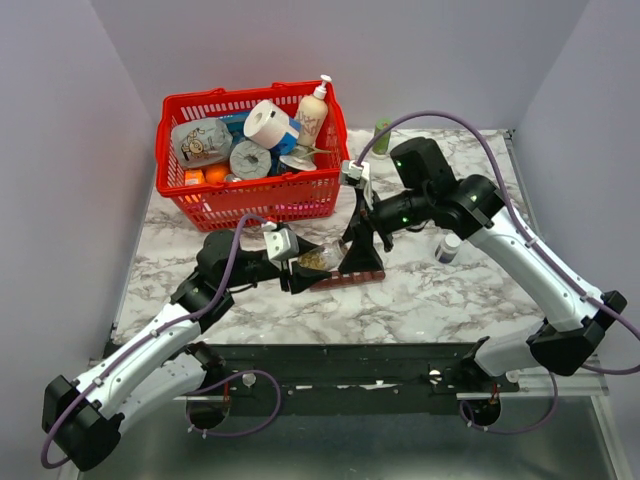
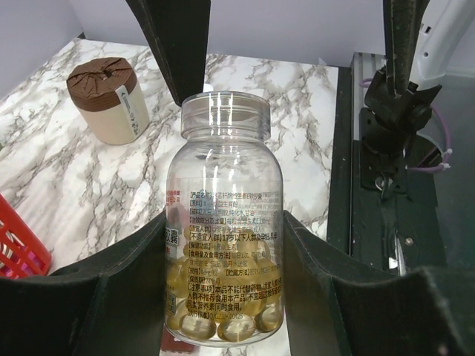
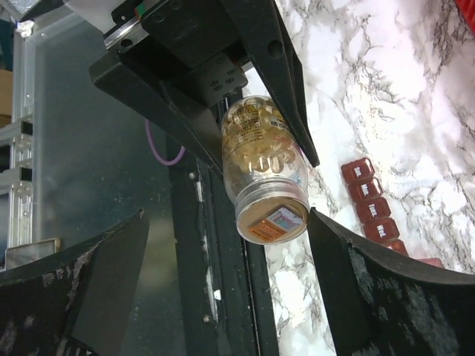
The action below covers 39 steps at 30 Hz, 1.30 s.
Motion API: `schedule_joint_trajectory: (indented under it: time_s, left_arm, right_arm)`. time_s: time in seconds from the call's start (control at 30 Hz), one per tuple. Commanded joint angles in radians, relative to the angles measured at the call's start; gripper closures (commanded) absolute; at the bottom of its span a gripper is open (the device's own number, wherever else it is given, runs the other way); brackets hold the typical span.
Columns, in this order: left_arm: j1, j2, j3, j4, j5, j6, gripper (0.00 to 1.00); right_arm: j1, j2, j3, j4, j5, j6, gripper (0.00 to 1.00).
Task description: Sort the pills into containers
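Observation:
My left gripper (image 1: 306,266) (image 2: 225,252) is shut on a small clear bottle (image 2: 225,215) and holds it well above the table. The yellowish pills (image 2: 223,325) (image 3: 260,159) lie inside it. Its threaded neck (image 2: 226,113) has a clear cap on. My right gripper (image 1: 360,258) (image 3: 226,215) is open, with its fingers (image 3: 371,297) wide apart on either side of the bottle's neck and not gripping it. The maroon container strip (image 1: 352,278) (image 3: 371,199) lies on the marble, its day-labelled lids closed. A green cap (image 1: 382,129) stands at the back.
A red basket (image 1: 175,190) of household items fills the back left. A small dark white-capped bottle (image 1: 449,248) stands under my right arm. The left wrist view shows a beige jar with a brown lid (image 2: 107,100). The black rail (image 1: 330,365) runs along the near edge.

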<state>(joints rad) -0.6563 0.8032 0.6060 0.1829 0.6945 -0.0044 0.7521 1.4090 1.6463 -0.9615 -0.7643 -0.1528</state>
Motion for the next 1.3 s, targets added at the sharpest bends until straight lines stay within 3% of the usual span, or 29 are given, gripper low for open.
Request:
schedule_joint_trajectory:
  time_s: [0.0,0.4,0.57,0.7,0.83,1.07,1.2,1.27]
  left_arm:
    - [-0.005,-0.016,0.001,0.118,0.003,-0.034,1.00]
    - [-0.005,-0.027,0.005,0.115,0.011,-0.040,1.00]
    - [-0.005,-0.016,0.015,0.122,0.000,-0.040,1.00]
    - [-0.005,-0.009,0.020,0.124,-0.010,-0.042,1.00]
    - [-0.005,-0.009,0.021,0.132,-0.021,-0.042,1.00]
    - [-0.005,-0.012,0.014,0.168,-0.035,-0.068,1.00]
    - [-0.005,-0.015,0.006,0.174,-0.035,-0.075,1.00]
    - [-0.005,-0.019,0.000,0.182,-0.036,-0.078,1.00]
  right_arm:
    - [0.001,0.022,0.020,0.043,-0.010,0.047,0.05]
    - [-0.037,0.042,0.060,0.064,0.027,0.067,0.06]
    - [-0.037,0.039,0.046,0.069,-0.018,0.070,0.27]
    - [-0.037,0.042,0.044,0.063,-0.036,0.065,0.25]
    - [-0.037,0.038,0.027,0.058,-0.032,0.059,0.17]
    - [-0.036,0.051,0.032,0.060,-0.023,0.058,0.20]
    - [-0.037,0.059,0.047,0.061,-0.033,0.053,0.34]
    - [-0.037,0.062,0.053,0.058,-0.050,0.041,0.49]
